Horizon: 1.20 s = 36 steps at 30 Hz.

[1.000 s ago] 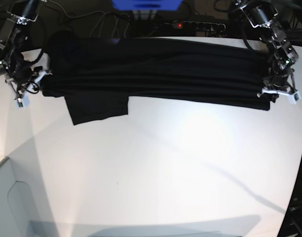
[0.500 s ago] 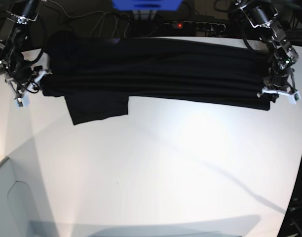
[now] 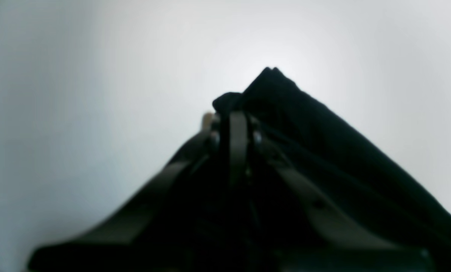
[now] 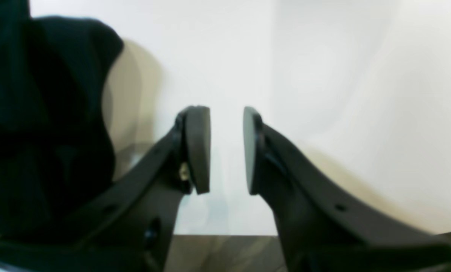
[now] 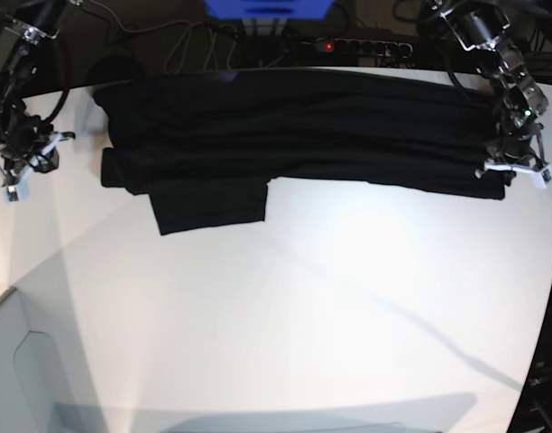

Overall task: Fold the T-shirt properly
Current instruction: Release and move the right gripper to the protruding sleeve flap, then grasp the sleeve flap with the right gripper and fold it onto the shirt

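Note:
The black T-shirt (image 5: 294, 135) lies bunched in a long horizontal band across the far side of the white table (image 5: 303, 307), one sleeve hanging toward me at its left end. My left gripper (image 5: 512, 171) is shut on the shirt's right end; in the left wrist view its fingertips (image 3: 234, 124) pinch the black cloth (image 3: 323, 151). My right gripper (image 5: 28, 167) hovers left of the shirt, apart from it. In the right wrist view its jaws (image 4: 227, 149) stand open with nothing between them, the T-shirt (image 4: 40, 113) off to their left.
A power strip (image 5: 357, 43) with a red light and cables lies behind the table's far edge, next to a blue object (image 5: 267, 7). A grey panel (image 5: 23, 370) sits at the lower left corner.
My right gripper has come off the shirt's left end and drawn away to the left. The whole shirt has slid to the right, and the left gripper moved slightly right with it.

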{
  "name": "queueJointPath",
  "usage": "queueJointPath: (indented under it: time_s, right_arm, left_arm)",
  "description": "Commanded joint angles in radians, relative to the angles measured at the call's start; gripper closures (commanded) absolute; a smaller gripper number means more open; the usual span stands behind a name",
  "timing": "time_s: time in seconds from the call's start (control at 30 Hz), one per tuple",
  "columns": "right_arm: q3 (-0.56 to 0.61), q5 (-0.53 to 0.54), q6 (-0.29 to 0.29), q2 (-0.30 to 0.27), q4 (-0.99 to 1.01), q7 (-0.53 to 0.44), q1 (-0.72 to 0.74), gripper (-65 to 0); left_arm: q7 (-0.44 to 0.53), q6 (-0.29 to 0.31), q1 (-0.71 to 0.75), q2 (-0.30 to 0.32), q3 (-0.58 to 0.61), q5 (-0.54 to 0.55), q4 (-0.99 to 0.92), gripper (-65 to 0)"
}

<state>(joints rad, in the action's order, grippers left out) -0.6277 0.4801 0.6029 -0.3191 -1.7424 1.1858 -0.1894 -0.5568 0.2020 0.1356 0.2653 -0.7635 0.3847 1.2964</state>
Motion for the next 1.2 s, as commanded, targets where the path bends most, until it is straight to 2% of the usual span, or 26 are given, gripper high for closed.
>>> queueJointPath:
  time_s: [0.0, 0.33, 0.5, 0.6, 0.8, 0.9, 1.17]
  right_arm:
    - [-0.007, 0.010, -0.008, -0.019, -0.023, -0.008, 0.008, -15.6]
    - [0.004, 0.018, -0.007, 0.008, -0.035, 0.003, 0.132, -16.0]
    - [0.087, 0.015, -0.007, 0.011, -0.026, 0.070, 0.230, -23.1]
    - [0.157, 0.012, -0.007, 0.039, -0.004, 0.070, 0.270, -24.8]
    - [0.246, 0.018, 0.002, 0.074, 0.299, 0.062, 0.379, -24.8]
    - [0.246, 0.018, 0.091, 0.079, 0.436, 0.062, 0.430, -24.7]
    - [0.245, 0.018, 0.095, 0.082, 0.588, 0.061, 0.499, -24.7]
  left_arm:
    - [0.021, -0.002, -0.004, 0.019, -0.004, 0.004, 0.015, 0.0]
    - [0.019, -0.002, -0.004, 0.005, -0.004, 0.003, 0.015, 0.0]
    - [0.019, -0.002, 0.005, 0.005, -0.004, 0.003, 0.015, 0.0]
    - [0.019, -0.002, 0.005, 0.005, -0.004, 0.003, 0.015, 0.0]
    - [0.019, -0.002, 0.006, 0.005, -0.004, 0.003, 0.015, 0.0]
    - [0.019, -0.002, 0.006, 0.005, -0.004, 0.003, 0.015, 0.0]
    - [0.019, -0.002, 0.008, 0.005, -0.004, 0.003, 0.015, 0.0]
